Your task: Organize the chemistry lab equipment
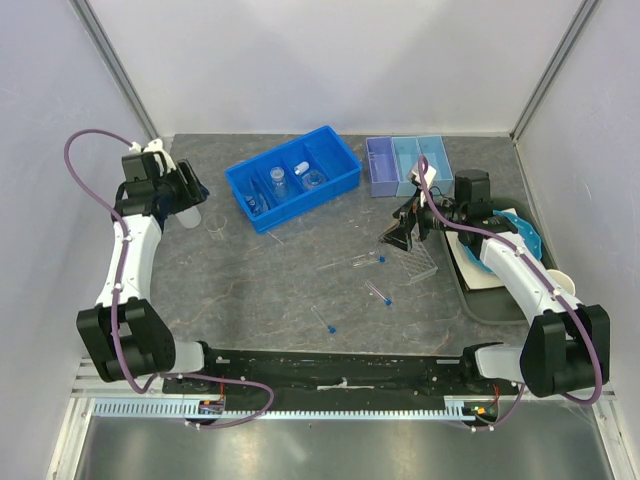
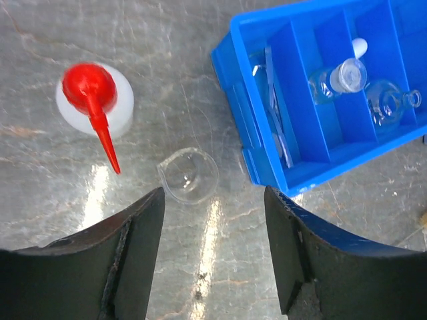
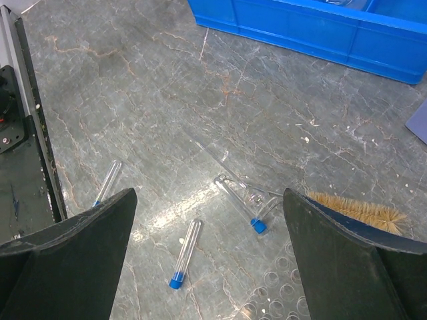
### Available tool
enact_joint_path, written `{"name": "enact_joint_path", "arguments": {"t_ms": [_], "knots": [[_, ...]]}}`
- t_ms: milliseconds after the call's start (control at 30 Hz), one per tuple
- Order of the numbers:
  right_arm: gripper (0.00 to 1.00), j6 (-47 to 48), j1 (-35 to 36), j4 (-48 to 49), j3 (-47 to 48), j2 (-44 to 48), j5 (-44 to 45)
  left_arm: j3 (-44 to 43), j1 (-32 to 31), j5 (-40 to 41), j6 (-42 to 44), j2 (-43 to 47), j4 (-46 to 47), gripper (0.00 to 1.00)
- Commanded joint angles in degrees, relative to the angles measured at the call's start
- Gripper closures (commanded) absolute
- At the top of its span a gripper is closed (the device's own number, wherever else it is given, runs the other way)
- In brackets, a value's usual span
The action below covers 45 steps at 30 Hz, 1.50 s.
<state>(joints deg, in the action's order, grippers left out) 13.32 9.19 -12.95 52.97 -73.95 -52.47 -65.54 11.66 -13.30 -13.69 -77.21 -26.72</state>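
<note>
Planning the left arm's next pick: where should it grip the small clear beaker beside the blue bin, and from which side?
Probably from straight above, jaws straddling the round wall of the beaker below its rim. It stands upright, mouth up, apart from the squeeze bottle and blue bin, and the open left gripper hovers near it.

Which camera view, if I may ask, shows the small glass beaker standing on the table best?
The left wrist view: the beaker sits close, rim and spout plainly visible. The top external view shows only a faint outline; the right wrist view misses it.
</note>
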Motion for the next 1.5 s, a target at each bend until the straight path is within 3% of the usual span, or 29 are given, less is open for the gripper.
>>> {"name": "enact_joint_path", "arguments": {"t_ms": [0, 367, 800, 967, 1067, 1133, 1467], "knots": [[0.02, 1.5, -0.2, 0.5, 2.8, 0.4, -0.5, -5.2, 0.3, 4.4, 4.1, -1.4, -1.5, 0.32], [0.02, 2.4, -0.1, -0.4, 3.0, 0.6, 0.5, -9.3, 0.3, 10.1, 7.4, -4.3, -2.7, 0.3], [0.02, 2.3, -0.1, -0.8, 3.1, 0.6, 0.5, -20.8, 0.3, 19.5, 9.2, -18.3, -4.7, 0.27], [0.02, 2.3, -0.1, -0.8, 3.2, 0.4, 0.3, -24.4, 0.4, 19.4, 10.5, -23.3, -6.0, 0.27], [0.02, 2.2, -0.1, -0.8, 3.2, 0.0, 0.3, -26.3, 0.3, 19.5, 10.2, -25.8, -7.1, 0.29], [0.02, 2.3, -0.1, -0.8, 3.1, 0.0, 0.4, -27.4, 0.3, 20.3, 9.7, -27.0, -8.4, 0.37], [0.02, 2.3, -0.1, -0.8, 3.1, 0.0, 0.4, -24.6, 0.3, 22.9, 8.5, -28.1, -9.1, 0.39]]}}
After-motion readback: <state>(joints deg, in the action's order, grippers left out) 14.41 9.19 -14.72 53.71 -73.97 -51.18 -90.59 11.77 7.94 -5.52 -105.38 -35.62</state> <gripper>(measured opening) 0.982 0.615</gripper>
